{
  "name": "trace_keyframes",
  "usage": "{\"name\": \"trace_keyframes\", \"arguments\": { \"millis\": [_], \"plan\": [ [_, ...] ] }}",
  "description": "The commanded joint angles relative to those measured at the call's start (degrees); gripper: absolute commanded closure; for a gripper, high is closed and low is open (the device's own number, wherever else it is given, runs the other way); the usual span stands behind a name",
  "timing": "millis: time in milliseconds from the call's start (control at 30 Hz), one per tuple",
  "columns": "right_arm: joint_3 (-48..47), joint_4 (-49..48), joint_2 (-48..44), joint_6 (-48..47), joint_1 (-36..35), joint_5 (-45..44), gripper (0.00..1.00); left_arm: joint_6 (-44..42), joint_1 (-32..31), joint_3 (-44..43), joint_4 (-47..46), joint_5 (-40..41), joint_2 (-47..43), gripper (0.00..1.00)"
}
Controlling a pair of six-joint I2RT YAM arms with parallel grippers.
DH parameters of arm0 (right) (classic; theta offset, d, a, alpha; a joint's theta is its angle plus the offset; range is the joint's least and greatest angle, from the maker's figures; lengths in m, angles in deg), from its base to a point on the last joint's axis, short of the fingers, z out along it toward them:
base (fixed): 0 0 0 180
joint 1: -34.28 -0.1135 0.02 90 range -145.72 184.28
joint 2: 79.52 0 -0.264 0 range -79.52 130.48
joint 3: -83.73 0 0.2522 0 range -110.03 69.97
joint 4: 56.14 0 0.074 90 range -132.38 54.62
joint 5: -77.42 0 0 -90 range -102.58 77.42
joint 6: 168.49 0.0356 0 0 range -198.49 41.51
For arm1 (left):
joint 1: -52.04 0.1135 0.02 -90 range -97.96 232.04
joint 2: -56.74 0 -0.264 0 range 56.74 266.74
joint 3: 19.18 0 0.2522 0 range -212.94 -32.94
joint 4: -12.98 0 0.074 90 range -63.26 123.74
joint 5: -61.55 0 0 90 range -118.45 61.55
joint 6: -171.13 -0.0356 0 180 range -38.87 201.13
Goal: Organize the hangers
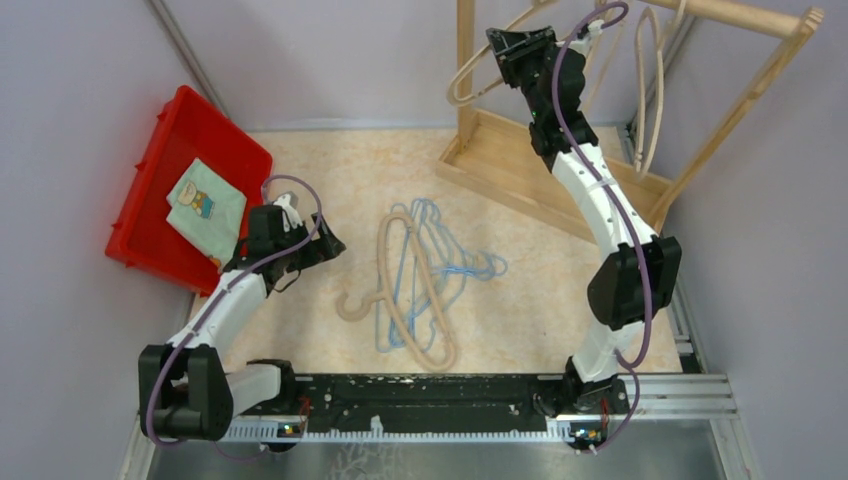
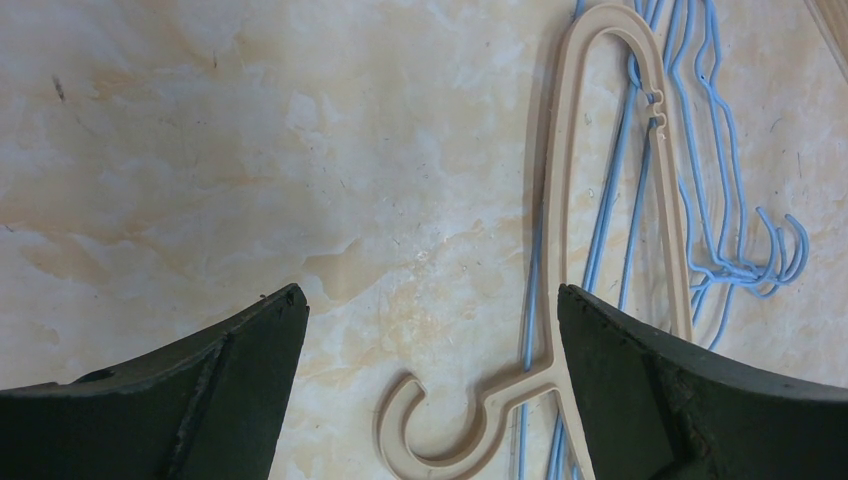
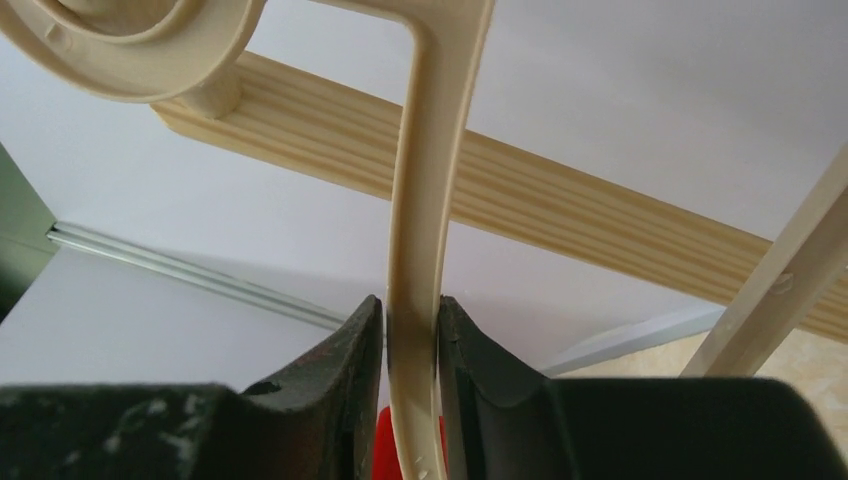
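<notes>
Pinching beige hanger (image 3: 415,200) by rack bar (image 3: 560,195), R hand (image 3: 412,320); L hand (image 2: 430,292) wide, hanger pile (image 2: 560,200) ahead.

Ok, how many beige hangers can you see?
3. One hanger lies on the table among the blue ones; a second hanger is in the right gripper at the rack; a third hanger hangs from its rail. More may overlap there.

You've got two arms off the black base rail (image 1: 430,395): left arm (image 1: 235,300) and right arm (image 1: 600,200), both with white link shells and chunky black joint housings. A purple cable (image 1: 554,100) loops up each one from the rail. The fingers (image 2: 200,400) are dark, wedge-shaped and scuffed along the edges.
</notes>
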Motion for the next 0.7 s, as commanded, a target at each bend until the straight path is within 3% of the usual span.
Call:
{"name": "trace_keyframes", "arguments": {
  "millis": [0, 67, 333, 667],
  "plan": [
    [-1.8, -1.4, -3.7, -1.3, 0.3, -1.1, 0.68, -1.2, 0.1, 0.0, -1.0, -0.2, 0.3, 0.00],
    [-2.6, -0.3, -3.8, -2.2, 0.2, -0.6, 0.60, -1.3, 0.1, 0.1, -1.1, -0.4, 0.3, 0.00],
    [-6.2, 9.2, -6.8, -9.5, -2.2, -3.7, 0.44, -1.0, 0.1, 0.3, -1.7, -1.1, 0.3, 0.00],
    [-8.3, 27.2, -10.0, -25.2, -9.3, -14.6, 0.39, -0.9, 0.1, 0.3, -1.7, -2.0, -0.2, 0.00]
  ]
}}
